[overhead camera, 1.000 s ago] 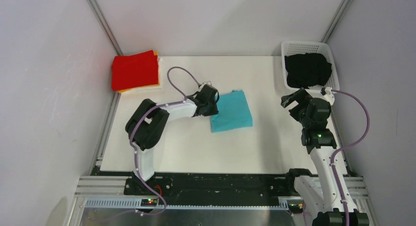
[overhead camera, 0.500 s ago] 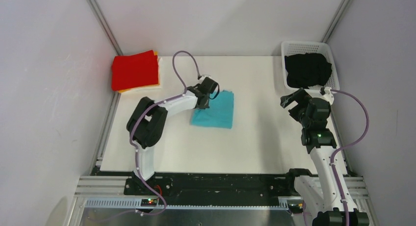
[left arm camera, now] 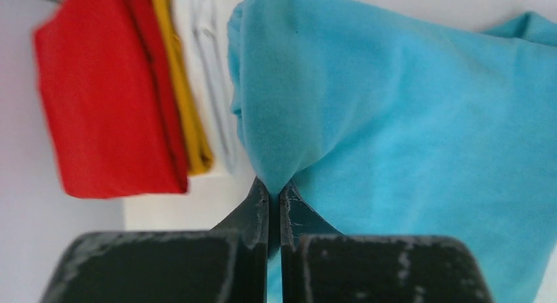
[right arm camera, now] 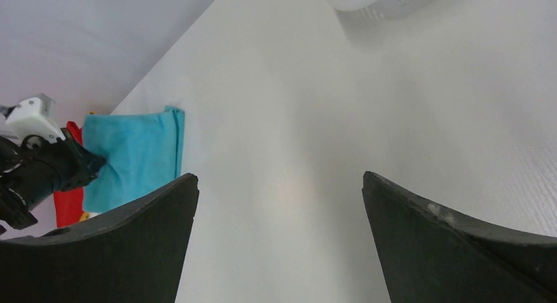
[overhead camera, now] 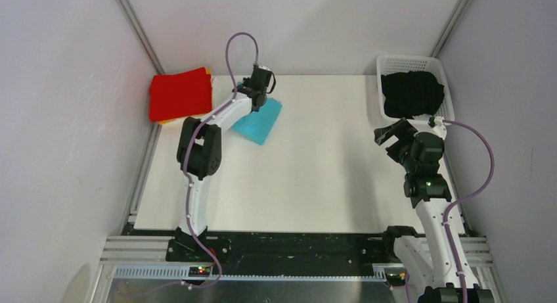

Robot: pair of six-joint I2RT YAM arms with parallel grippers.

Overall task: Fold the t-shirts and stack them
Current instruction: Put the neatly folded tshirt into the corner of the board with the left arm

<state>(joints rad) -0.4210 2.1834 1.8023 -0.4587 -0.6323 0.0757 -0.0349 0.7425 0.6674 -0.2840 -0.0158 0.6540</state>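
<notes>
Top external: white table (overhead camera: 328, 171), grey walls (overhead camera: 295, 27) around. My left gripper (left arm camera: 274, 192) pinches the turquoise shirt (overhead camera: 263, 123) near the red pile (overhead camera: 180, 94); right gripper (overhead camera: 390, 133) gapes empty.

White tabletop (overhead camera: 328, 178), boxed in by pale grey walls (overhead camera: 66, 119); aluminium rails (overhead camera: 138, 30) rise from the tabletop's far corners.

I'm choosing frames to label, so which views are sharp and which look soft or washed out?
Top external: even light, sharp, though the black shirt shows as a flat dark mass. Left wrist: the red shirt is out of focus, the turquoise shirt is soft. Right wrist: the table looks washed out, the right gripper fingers dark.
</notes>
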